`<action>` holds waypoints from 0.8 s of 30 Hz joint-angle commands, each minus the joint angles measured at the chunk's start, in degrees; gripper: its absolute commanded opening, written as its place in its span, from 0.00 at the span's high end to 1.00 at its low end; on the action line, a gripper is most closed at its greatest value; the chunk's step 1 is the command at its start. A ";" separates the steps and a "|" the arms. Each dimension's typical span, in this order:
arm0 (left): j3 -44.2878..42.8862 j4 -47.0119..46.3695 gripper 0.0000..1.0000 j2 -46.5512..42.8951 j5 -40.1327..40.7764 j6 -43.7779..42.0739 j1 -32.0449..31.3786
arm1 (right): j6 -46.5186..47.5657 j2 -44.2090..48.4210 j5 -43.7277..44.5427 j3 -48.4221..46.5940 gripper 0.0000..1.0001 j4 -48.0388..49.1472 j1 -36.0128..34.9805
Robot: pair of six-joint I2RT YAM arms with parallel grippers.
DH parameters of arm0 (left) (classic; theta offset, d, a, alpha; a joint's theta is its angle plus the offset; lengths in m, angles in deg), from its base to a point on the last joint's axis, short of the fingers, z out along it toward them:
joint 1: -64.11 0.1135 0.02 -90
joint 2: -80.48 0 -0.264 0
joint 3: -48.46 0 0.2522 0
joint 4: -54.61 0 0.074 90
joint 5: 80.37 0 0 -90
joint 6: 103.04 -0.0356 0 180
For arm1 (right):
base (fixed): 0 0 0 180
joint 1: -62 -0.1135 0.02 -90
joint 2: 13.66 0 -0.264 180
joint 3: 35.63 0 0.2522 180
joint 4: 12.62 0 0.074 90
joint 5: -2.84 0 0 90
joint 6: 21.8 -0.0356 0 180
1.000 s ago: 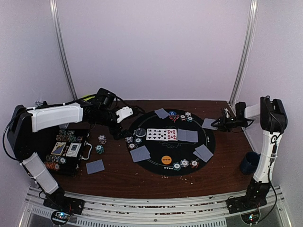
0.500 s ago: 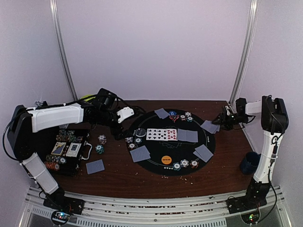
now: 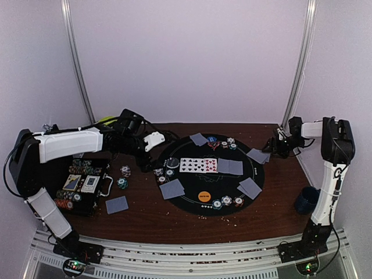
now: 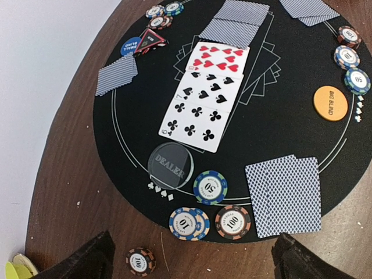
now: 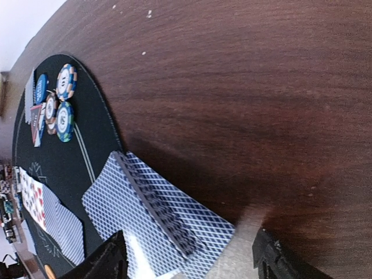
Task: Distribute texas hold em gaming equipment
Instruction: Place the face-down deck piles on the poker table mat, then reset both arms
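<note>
right gripper (image 5: pixel 189 251) jaws spread, card deck (image 5: pixel 152 216) lying right between them slanted across the gap, left gripper (image 4: pixel 195 243) open but far off

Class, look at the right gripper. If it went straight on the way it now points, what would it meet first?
The face-down stack of cards at the edge of the mat, lying just ahead of the right gripper. Its height above them is unclear, so it might pass over.

The left arm (image 3: pixel 49 212) and the right arm (image 3: pixel 322 209) are wearing white covers (image 3: pixel 70 144) over black joints (image 3: pixel 23 168). Thin black cables (image 3: pixel 336 185) are running along them. Black fingers (image 4: pixel 87 261) are showing, and small lights (image 3: pixel 72 266) are glowing at the bases (image 3: pixel 78 251).
</note>
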 commanded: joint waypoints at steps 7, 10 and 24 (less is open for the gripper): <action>0.90 -4.91 0.02 -0.75 5.35 1.65 -0.25 | 3.93 5.03 21.44 -0.27 0.00 -5.26 0.13; 0.96 -5.63 0.02 -1.92 7.11 2.50 0.59 | 5.23 9.19 22.62 -0.64 0.00 -5.23 0.12; 11.39 -12.14 0.02 -22.68 9.92 9.63 17.62 | 19.86 51.25 24.32 22.52 0.00 9.24 0.04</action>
